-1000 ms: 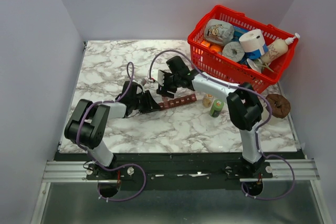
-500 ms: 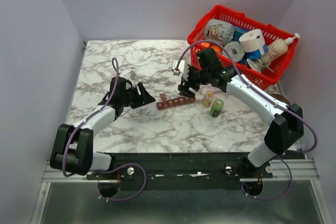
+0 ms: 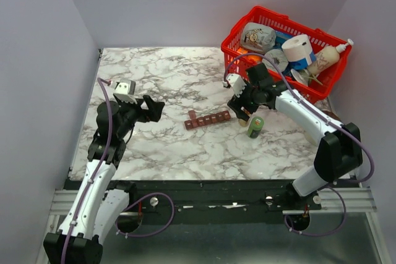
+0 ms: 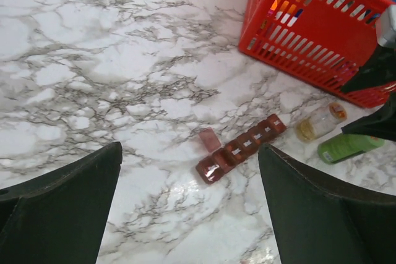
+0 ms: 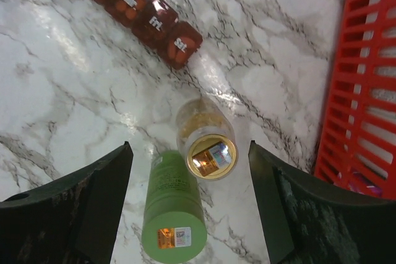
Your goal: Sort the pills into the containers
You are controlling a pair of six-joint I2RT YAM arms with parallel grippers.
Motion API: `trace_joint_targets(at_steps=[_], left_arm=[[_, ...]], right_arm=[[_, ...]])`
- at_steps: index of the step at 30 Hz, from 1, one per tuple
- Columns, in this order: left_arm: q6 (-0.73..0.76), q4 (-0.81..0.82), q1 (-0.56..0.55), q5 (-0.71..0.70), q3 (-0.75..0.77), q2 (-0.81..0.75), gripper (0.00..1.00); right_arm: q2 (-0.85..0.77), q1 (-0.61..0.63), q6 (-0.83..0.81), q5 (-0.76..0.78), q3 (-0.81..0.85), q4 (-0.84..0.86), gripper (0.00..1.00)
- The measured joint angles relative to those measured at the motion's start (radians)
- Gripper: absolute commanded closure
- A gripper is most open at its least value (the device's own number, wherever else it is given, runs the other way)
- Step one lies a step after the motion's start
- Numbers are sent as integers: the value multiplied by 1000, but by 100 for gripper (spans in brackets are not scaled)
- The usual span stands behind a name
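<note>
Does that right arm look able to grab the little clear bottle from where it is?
Probably yes. The right arm has its jaws open directly over the clear bottle, nothing covering it; the green bottle close beside it may crowd one side.

Glossy marble-look table (image 4: 124,66) – translucent plastic organiser (image 4: 241,149)

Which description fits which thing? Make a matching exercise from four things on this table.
Things:
1 pill organiser
2 green bottle
3 clear bottle
4 red basket

Descriptions:
a at the table's far right corner, full of goods
b dark red strip, second lid from one end flipped up
c gold cap, yellowish contents
d green all over, standing beside the clear bottle

Pairs: 1-b, 2-d, 3-c, 4-a
</note>
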Motion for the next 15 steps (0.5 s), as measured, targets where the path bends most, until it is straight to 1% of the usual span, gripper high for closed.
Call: trace_joint_targets(at_steps=[2, 8, 12, 14, 15], left_arm=[[57, -25, 0, -8, -3, -27, 1], [134, -67, 0, -11, -90, -84, 1], [159, -81, 0, -11, -97, -87, 1], [168, -80, 0, -6, -97, -87, 1], [170, -80, 0, -3, -97, -86, 1]], right_arm=[[31, 0, 14, 43, 0, -5, 16], [102, -15, 43, 123, 2, -17, 20], [126, -25, 54, 134, 8, -34, 31], [129, -27, 56, 134, 9, -45, 34], [130, -27, 57, 133, 9, -51, 38]])
